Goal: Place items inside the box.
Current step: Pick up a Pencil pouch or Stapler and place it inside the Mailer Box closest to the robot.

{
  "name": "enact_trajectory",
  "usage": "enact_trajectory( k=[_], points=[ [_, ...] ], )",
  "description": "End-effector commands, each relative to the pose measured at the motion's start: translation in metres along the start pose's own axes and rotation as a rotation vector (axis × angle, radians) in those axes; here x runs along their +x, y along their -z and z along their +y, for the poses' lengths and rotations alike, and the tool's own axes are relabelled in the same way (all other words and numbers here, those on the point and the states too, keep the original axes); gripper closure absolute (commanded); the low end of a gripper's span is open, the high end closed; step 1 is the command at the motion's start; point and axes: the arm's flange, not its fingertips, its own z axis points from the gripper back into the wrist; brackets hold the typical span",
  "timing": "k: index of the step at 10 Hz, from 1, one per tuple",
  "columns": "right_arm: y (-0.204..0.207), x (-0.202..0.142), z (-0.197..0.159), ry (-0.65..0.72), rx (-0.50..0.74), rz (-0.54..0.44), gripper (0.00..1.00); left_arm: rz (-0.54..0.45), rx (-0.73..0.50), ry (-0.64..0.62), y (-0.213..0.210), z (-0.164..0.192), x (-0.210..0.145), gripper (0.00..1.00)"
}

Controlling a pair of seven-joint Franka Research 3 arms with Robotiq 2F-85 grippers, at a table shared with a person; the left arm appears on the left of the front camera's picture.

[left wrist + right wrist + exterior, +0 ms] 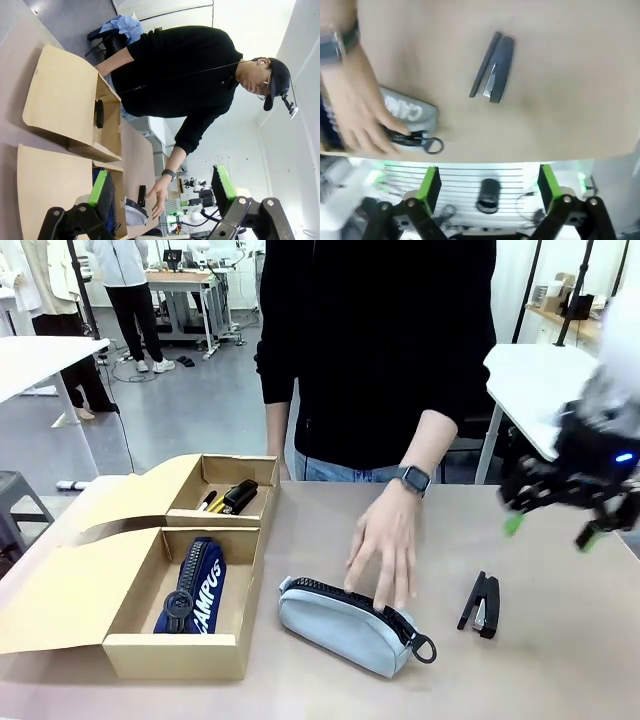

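Fingers of the right arm [513, 524] hang spread wide above the desk [560, 670] at its right side, blurred, with nothing between the green pads. From the right wrist they point down at a black stapler [495, 70], which lies alone on the desk with its long axis running roughly near to far. The left fingers [99, 188] are also wide apart and empty.

A person's hand [385, 545] reaches in palm down, digits splayed, fingertips on the zip of the grey zip pouch [340, 625]. That pouch lies on the desk just right of the nearer box [175, 658], with its long axis left to right and its ring pull at the right end. In the nearer box the navy "CAMPUS" pouch [200, 585] lies lengthwise, near to far. Pens and a black tool [232, 498] sit in the farther box.
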Motion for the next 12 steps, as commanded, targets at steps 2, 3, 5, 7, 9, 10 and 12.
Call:
enact_trajectory(
  k=[2, 3, 5, 7, 9, 10, 12],
  points=[
    [-0.052, -0.024, -0.141, 0.112, 0.472, -0.051, 0.00, -0.013, -0.028, 0.021, 0.002, -0.001, 0.001, 0.00],
    [-0.058, -0.031, -0.178, 0.130, 0.555, -0.082, 0.00, -0.013, -0.028, 0.021, 0.002, -0.001, 0.001, 0.00],
    [-0.053, -0.048, -0.235, 0.187, 0.697, -0.131, 0.00, -0.013, -0.028, 0.021, 0.002, -0.001, 0.001, 0.00],
    [-0.041, -0.060, -0.250, 0.235, 0.765, -0.169, 0.00, -0.013, -0.028, 0.021, 0.002, -0.001, 0.001, 0.00],
    [-0.074, -0.053, -0.254, 0.228, 0.704, -0.153, 0.00, -0.013, -0.028, 0.021, 0.002, -0.001, 0.001, 0.00],
    [-0.074, -0.053, -0.254, 0.228, 0.704, -0.153, 0.00, -0.013, -0.028, 0.021, 0.002, -0.001, 0.001, 0.00],
    [-0.069, -0.052, -0.248, 0.216, 0.674, -0.136, 0.00, -0.013, -0.028, 0.021, 0.002, -0.001, 0.001, 0.00]
  ],
)
